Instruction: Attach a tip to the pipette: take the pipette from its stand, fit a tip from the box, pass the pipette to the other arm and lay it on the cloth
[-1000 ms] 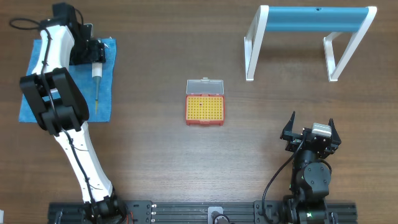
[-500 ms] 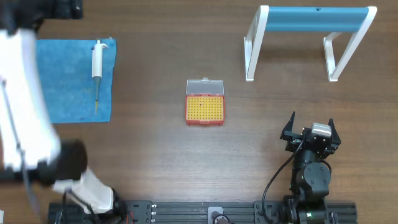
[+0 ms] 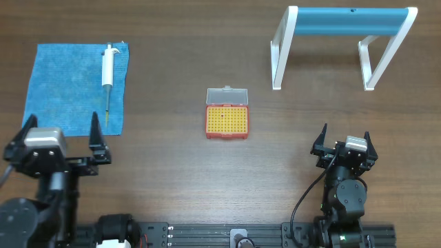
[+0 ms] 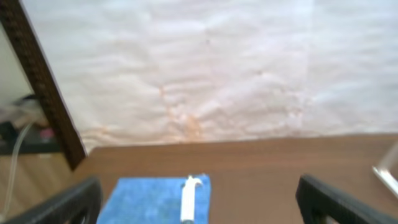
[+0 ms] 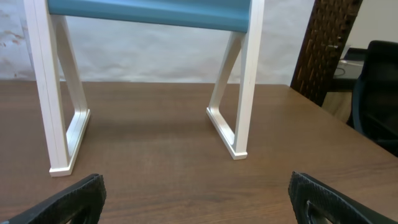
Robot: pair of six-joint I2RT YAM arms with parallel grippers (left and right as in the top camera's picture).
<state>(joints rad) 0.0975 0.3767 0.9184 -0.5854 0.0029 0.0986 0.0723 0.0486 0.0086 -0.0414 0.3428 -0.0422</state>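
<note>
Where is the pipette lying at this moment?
In the top view the pipette lies on the blue cloth, along its right edge, in the upper left of the table and well to the left of the tip box.

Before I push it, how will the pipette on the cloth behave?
The pipette looks rigid and slim, so probably light. Its round body might roll, though the cloth likely damps that. The thin tip could knock off.
</note>
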